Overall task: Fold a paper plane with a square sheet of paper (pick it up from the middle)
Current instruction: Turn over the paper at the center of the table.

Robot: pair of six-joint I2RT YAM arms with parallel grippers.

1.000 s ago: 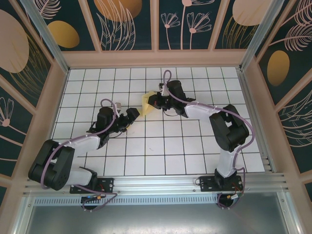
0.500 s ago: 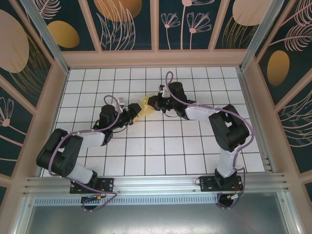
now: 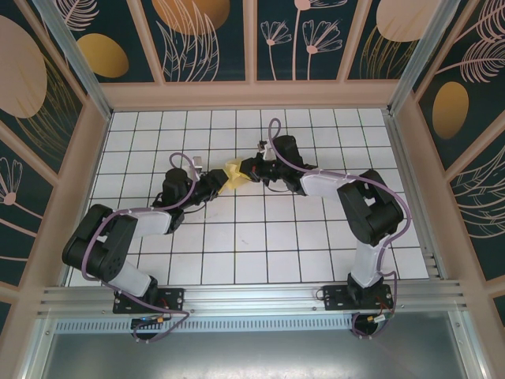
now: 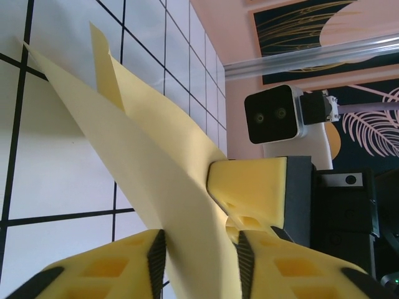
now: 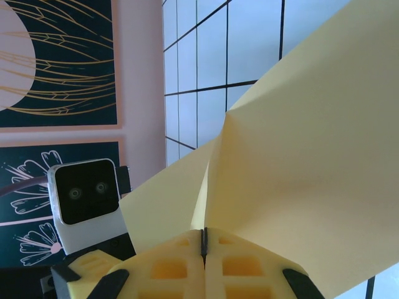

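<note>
- The left arm [image 3: 130, 227] is stretching from its base at the near left, up and to the right across the white gridded worktop [image 3: 260, 237].
- The left pincer [image 3: 218, 183] is lying a little left of the worktop's middle, pointing right towards the paper. In the left wrist view its yellow fingers [image 4: 106, 271] are standing part-way apart, one on each side of the paper's near edge. A gap is showing between the dark pads.
- The sheet of paper [image 3: 233, 174], bright yellow and already bent into folds, is sitting between the two pincers, just behind the worktop's middle. In the left wrist view two pointed flaps [image 4: 109, 93] are running away over the tiles and casting a soft shadow on them. In the right wrist view a crease is rising from the pincer's tip across the broad yellow face [image 5: 299, 156].
- The right pincer [image 3: 247, 167] is touching the sheet's right side with its jaws pressed together. In the right wrist view the pincer [image 5: 204, 240] is clamping the sheet's edge in the seam between its pads.
- The right arm [image 3: 364, 207] is rising from its base at the near right and bending left towards the middle of the worktop.
</note>
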